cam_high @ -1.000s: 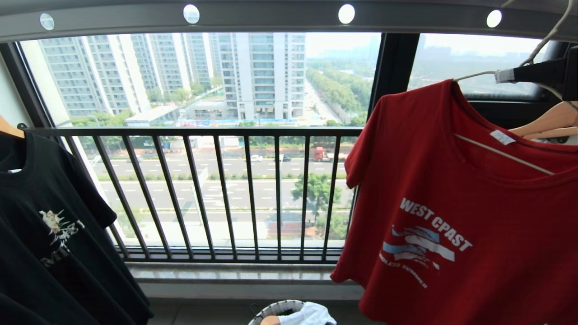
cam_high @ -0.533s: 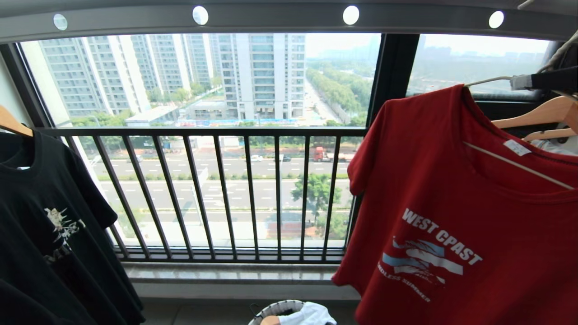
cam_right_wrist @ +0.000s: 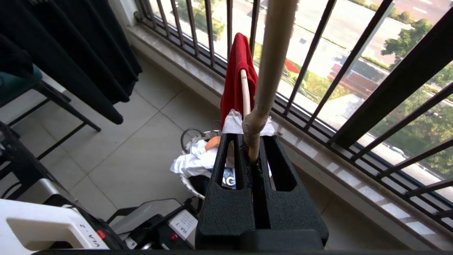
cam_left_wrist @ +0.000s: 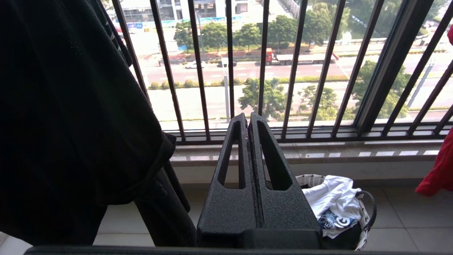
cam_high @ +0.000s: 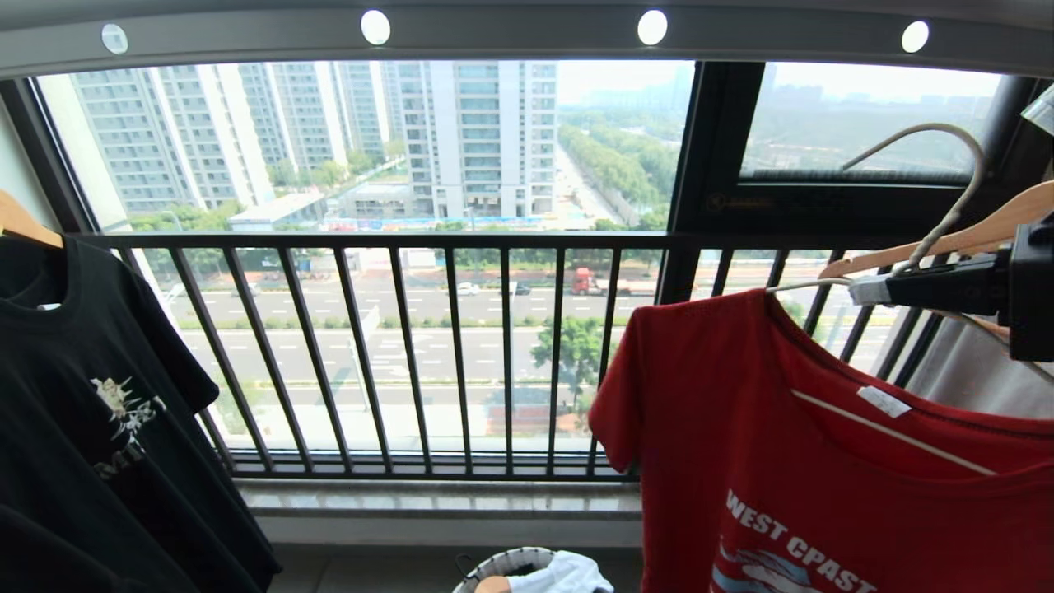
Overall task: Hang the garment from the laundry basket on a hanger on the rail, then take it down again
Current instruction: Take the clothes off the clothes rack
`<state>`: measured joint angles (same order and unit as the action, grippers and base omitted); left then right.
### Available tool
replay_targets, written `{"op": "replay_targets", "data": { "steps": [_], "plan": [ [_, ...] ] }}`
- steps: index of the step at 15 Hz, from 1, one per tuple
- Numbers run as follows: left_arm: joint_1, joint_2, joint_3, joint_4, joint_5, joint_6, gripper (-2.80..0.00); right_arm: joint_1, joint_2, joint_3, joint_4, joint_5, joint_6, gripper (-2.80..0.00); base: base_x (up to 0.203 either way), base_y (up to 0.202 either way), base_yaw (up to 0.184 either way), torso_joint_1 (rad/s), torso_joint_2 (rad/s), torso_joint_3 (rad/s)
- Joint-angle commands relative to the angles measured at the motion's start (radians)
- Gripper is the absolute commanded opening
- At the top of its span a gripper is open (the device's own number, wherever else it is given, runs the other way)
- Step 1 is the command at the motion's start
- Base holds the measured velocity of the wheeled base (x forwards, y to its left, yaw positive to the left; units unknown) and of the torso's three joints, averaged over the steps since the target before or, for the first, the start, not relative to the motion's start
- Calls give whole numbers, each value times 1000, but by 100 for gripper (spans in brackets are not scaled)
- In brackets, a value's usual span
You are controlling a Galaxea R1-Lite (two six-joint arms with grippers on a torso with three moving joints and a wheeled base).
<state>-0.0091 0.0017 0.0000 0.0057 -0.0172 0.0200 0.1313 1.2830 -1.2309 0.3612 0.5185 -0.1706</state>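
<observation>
Head view: the right gripper enters from the right edge, its jaws clamped on the off-white wire hanger just below the hook. The hook hangs free beneath the grey rail, touching none of its 4 visible round holes. The red "WEST COAST" T-shirt is draped on this hanger, low in the right half of the view, in front of the black railing. A light wooden hanger and a pale garment lie behind the gripper. A black printed T-shirt hangs at the left edge. The laundry basket stands on the floor below the window sill, with white cloth in it.

Right wrist view: the fingers pinch the hanger wire above the basket.

Left wrist view: the left gripper is idle beside the black T-shirt, jaws pressed together on nothing, pointing toward the railing.
</observation>
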Motion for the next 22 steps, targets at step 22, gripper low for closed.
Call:
{"op": "replay_targets", "data": {
  "steps": [22],
  "plan": [
    [0,0,1,-1,0,0,-280,298,457,140,-662,-6,214,-280,0,0,0,0,0,0]
  ]
}}
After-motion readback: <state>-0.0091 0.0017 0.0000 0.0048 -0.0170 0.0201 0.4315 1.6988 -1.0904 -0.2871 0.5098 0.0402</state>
